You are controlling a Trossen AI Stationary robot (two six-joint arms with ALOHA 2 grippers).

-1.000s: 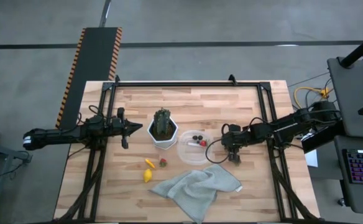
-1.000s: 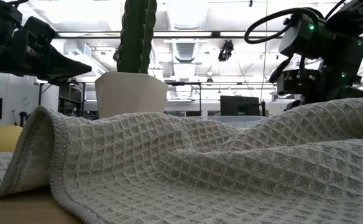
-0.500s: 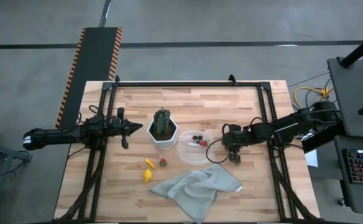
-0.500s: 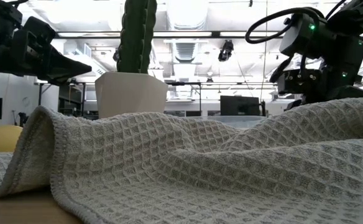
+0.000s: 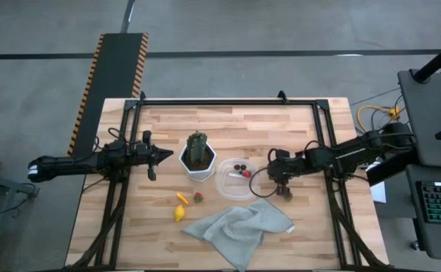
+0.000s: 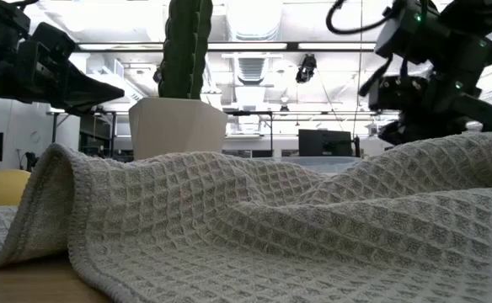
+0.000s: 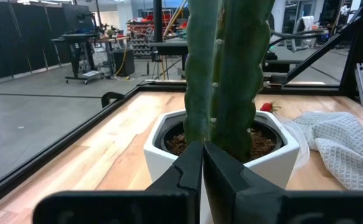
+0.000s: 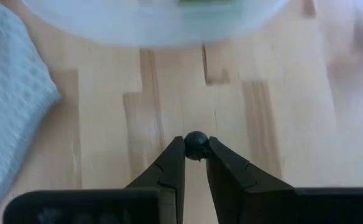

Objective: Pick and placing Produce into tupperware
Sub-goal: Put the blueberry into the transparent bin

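Note:
The clear tub [image 5: 231, 189] stands right of the white cactus pot [image 5: 198, 160] and holds three dark berries [image 5: 239, 167], a strawberry and a white piece. Two yellow pieces [image 5: 179, 214] and a strawberry [image 5: 198, 198] lie on the wood near the cloth. My right gripper [image 5: 283, 189] is just right of the tub, shut on a dark round berry [image 8: 196, 144], with the tub's wall [image 8: 169, 22] ahead of it. My left gripper [image 5: 158, 156] hovers left of the pot, shut and empty, pointing at the cactus [image 7: 228, 74]. My right gripper pinches the dark berry [image 8: 196, 140] between its two fingertips [image 8: 176, 155], which come from above and point down at the wood beside the tub. Only the berry's top shows past the tips. Whether it still rests on the table I cannot tell.
A grey waffle cloth [image 5: 239, 225] lies crumpled near the table's near edge, just below the tub and my right gripper; it fills the low view [image 6: 254, 227]. The cactus pot stands between the two arms. A black frame [image 5: 228, 101] borders the table.
My right gripper has risen a little and tipped, as the low view shows against the cloth's ridge. My left arm has kept still.

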